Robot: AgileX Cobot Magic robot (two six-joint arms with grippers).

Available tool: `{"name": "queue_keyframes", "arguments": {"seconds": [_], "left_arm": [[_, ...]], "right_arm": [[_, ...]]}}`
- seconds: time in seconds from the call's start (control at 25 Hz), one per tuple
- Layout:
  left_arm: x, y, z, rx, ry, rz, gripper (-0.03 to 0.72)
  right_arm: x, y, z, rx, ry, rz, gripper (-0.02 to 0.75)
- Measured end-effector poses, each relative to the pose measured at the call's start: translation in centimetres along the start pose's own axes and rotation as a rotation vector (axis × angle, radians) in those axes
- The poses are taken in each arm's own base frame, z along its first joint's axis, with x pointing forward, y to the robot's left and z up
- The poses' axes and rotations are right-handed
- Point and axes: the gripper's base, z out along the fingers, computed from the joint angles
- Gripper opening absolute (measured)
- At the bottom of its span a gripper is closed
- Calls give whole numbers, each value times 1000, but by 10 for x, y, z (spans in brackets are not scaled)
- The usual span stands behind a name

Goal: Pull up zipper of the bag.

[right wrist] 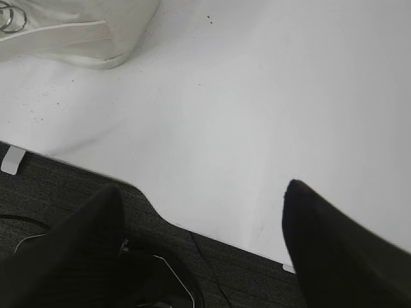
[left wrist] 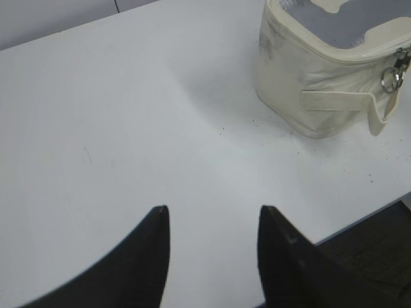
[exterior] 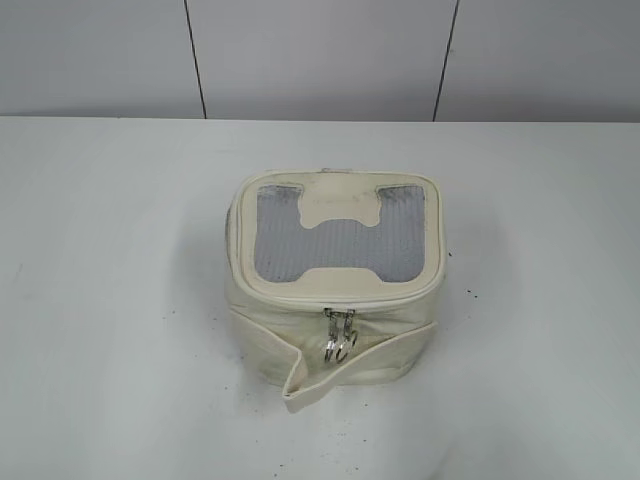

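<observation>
The cream-white bag (exterior: pixel 335 330) stands in the middle of the white table, lid on top with a grey mesh panel (exterior: pixel 340 245). The zipper (exterior: pixel 338 300) runs round the lid edge; its silver ring pulls (exterior: pixel 339 343) hang together at the front. The bag also shows in the left wrist view (left wrist: pixel 308 77) with a ring pull (left wrist: pixel 390 78), and a corner of it in the right wrist view (right wrist: pixel 83 32). My left gripper (left wrist: pixel 213 210) is open and empty over bare table, left of the bag. My right gripper (right wrist: pixel 202 192) is open and empty at the table's front edge. Neither arm shows in the exterior view.
A loose cream strap band (exterior: pixel 350 365) crosses the bag's front, its end sticking out at the lower left. The white table (exterior: pixel 120 300) ends at a front edge (right wrist: pixel 212 234); dark floor with cables (right wrist: pixel 212 276) lies below. A grey panelled wall stands behind.
</observation>
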Motion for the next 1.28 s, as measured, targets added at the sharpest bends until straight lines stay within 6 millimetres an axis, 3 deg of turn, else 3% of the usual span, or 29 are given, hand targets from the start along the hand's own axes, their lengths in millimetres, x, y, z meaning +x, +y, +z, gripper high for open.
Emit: {"name": "queue_keyframes", "arguments": {"seconds": [0.52, 0.84, 1.0, 1.28], "left_arm": [[0, 0, 0, -33, 2, -21, 348], [2, 1, -3, -258, -10, -149, 348], [7, -4, -11, -293, -73, -147, 348], [7, -5, -12, -294, -84, -146, 348]], "right_arm": [[1, -3, -2, 65, -27, 67, 572], [17, -1, -25, 227, -227, 171, 572], [26, 3, -35, 235, -314, 157, 572], [27, 4, -35, 220, -317, 146, 572]]}}
